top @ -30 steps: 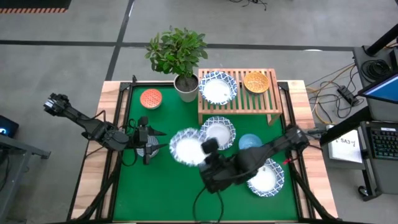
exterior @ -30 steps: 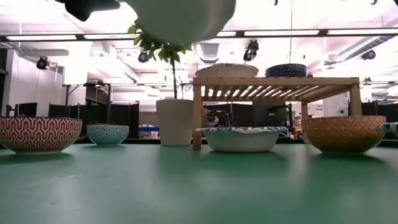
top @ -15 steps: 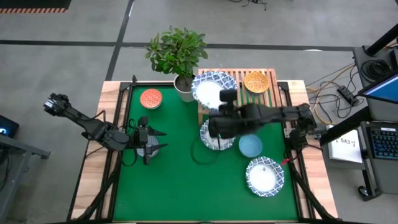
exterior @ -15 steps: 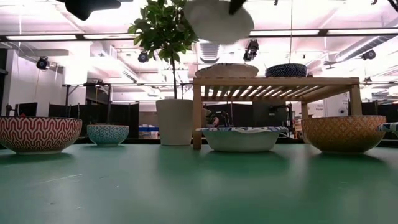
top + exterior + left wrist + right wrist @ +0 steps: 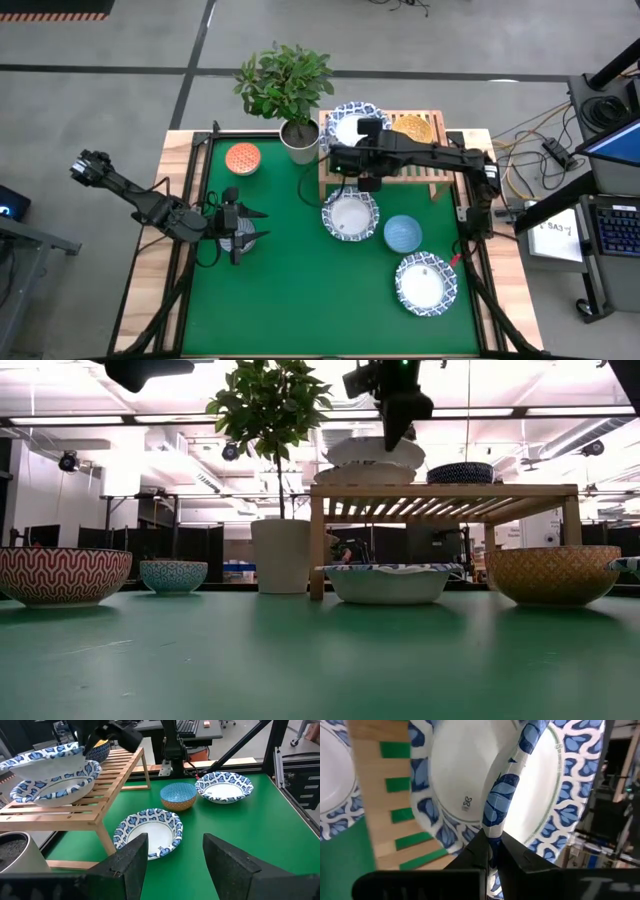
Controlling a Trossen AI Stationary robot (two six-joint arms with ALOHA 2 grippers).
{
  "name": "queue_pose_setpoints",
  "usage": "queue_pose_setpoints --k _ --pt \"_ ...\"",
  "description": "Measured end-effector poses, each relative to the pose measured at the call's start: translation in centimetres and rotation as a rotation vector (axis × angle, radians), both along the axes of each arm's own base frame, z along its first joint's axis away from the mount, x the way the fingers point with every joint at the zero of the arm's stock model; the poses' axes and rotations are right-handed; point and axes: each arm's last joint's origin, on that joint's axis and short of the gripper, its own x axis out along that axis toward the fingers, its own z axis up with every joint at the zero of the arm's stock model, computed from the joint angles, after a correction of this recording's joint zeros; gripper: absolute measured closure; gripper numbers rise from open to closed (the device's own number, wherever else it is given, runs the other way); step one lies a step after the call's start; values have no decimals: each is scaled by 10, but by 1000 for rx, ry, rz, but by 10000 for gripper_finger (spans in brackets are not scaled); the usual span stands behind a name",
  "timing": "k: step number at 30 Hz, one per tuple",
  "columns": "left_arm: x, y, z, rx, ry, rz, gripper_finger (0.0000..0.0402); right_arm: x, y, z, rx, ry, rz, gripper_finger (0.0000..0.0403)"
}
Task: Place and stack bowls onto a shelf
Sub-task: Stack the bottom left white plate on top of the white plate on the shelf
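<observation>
The right gripper [image 5: 492, 847], pinching a white bowl's [image 5: 47, 762] rim, holds it just over the one on the shelf [image 5: 425, 163], while two white bowls [image 5: 350, 214] and small ones remain on the table; left gripper [image 5: 172, 857] waits part open.

No legible text, brand or number in any view except "SA3" on the white box at the right of the high view. Only other mark noted: a small grey emblem, possibly a stamp or flower motif, on the white inside of the shelf bowl [image 5: 470, 795] in the right wrist view; no letters readable.
</observation>
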Motion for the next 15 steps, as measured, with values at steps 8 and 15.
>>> queue_pose_setpoints --k 8,15 --pt "0 0 0 14 3 -4 228 3 -3 -1 23 -10 37 383" --pt "0 0 0 16 4 -5 228 3 -3 -1 26 -27 19 316"
